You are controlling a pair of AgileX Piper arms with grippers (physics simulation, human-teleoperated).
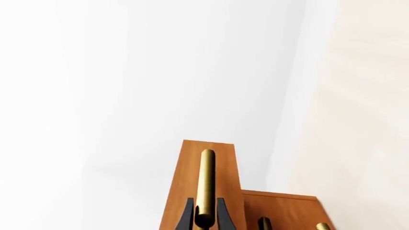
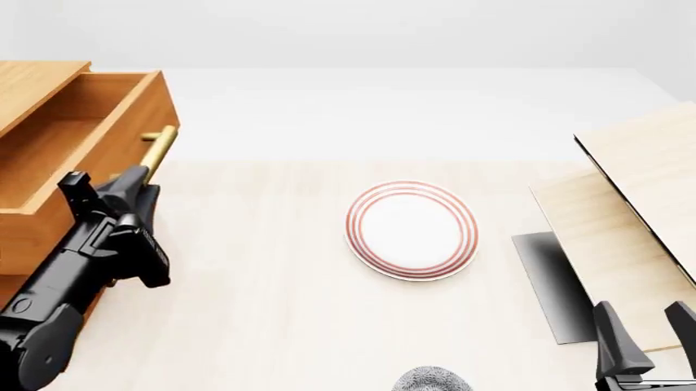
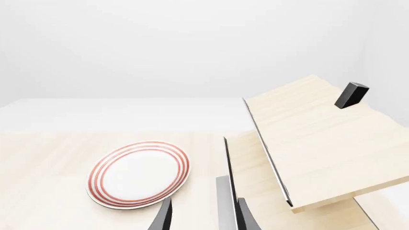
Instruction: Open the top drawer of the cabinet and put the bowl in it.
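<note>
The cabinet (image 2: 31,80) stands at the left edge of the table. Its top drawer (image 2: 139,106) is pulled out and its box looks empty. My left gripper (image 2: 135,181) is at the drawer's brass handle (image 2: 159,148). In the left wrist view the gripper (image 1: 205,201) has a finger on each side of the handle (image 1: 207,167), not closed on it. The speckled bowl (image 2: 429,380) sits at the table's near edge, cut off by the frame. My right gripper (image 2: 644,334) is open and empty to the right of the bowl; it also shows in the right wrist view (image 3: 203,215).
A white plate with red rings (image 2: 411,230) lies in the middle of the table; it also shows in the right wrist view (image 3: 137,173). Pale wood boards (image 2: 641,175) and a dark grey mat (image 2: 549,285) are at the right. A black block (image 3: 351,95) sits on the upper board.
</note>
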